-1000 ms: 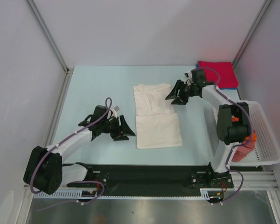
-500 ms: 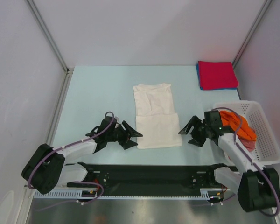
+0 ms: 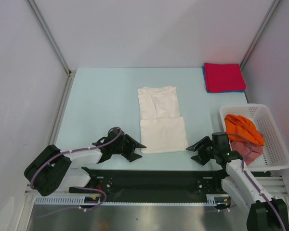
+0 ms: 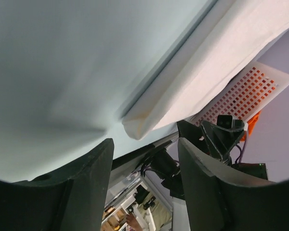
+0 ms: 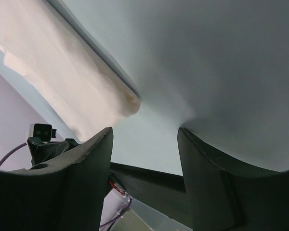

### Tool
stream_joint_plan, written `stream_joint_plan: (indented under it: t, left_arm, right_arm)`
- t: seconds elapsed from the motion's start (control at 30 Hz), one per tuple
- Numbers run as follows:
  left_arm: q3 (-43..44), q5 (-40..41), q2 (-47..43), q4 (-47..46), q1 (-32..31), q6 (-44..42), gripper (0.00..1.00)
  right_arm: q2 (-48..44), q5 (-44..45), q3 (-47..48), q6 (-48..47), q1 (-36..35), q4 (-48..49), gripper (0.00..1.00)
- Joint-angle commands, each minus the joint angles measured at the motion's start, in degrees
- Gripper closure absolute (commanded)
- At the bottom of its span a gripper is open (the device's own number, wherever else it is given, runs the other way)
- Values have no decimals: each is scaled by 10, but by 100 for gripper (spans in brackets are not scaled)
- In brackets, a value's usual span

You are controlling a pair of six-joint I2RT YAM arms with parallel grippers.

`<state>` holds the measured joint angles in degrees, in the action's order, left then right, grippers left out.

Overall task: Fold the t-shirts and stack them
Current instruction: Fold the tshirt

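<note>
The left arm (image 3: pixel 79 155) lies low along the bench's (image 3: pixel 101 96) near edge, as does the right arm (image 3: pixel 241 175). Each is aimed at a near corner of the folded white t-shirt (image 3: pixel 161 120) at mid-bench. The left fingers (image 3: pixel 134 142) and right fingers (image 3: pixel 196 146) are spread wide and empty, just beside the cloth.

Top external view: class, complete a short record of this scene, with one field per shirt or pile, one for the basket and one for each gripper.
White t-shirt: lying flat in the middle, partly folded
Red t-shirt: folded, far right corner, on top of the blue t-shirt
Basket: right side, holds the orange t-shirt and pinkish-red t-shirt
Left gripper: open, at the white shirt's near left corner, holding nothing
Right gripper: open, at its near right corner, holding nothing
</note>
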<state>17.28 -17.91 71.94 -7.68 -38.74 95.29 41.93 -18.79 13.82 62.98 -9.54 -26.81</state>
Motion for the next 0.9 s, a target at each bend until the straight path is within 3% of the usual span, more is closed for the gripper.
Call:
stream_joint_plan:
  t: [0.0,0.33,0.87]
  left_arm:
    - [-8,35,7,-6,-7,58,39]
    - [4,53,58,-12,-7,55,51]
    - [-1,56,92,-32,-5,54,69]
  right_arm:
    - [-16,7,-17,49,-3,35,39]
    - [59,25,-32,60,-14,112,47]
    - [76,73,-35,79,-23,116,59]
